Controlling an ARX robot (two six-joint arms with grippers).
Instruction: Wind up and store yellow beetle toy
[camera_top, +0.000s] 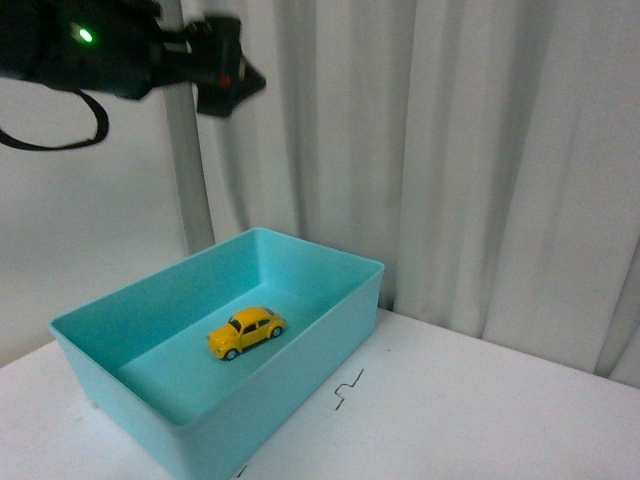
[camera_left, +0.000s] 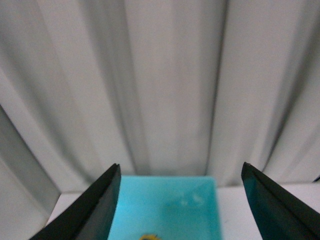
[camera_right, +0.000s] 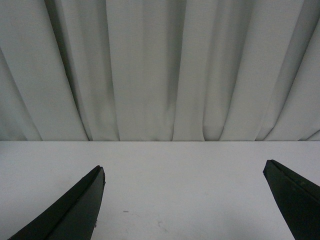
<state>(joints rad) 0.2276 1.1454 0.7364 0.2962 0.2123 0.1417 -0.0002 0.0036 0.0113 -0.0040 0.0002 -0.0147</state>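
The yellow beetle toy (camera_top: 246, 332) sits on its wheels near the middle of the turquoise bin (camera_top: 300, 375); the left arm (camera_top: 110, 50) hangs high above the bin's left side, jaws spread and empty, and the right arm's jaws are also spread and empty over the table (camera_right: 175, 175), the bin outside that view. Whether the toy is wound cannot be told, and if it needs lifting out again, I judge 2 risks: the tiny glossy body slipping from the jaws, or a descending jaw catching the bin's rim
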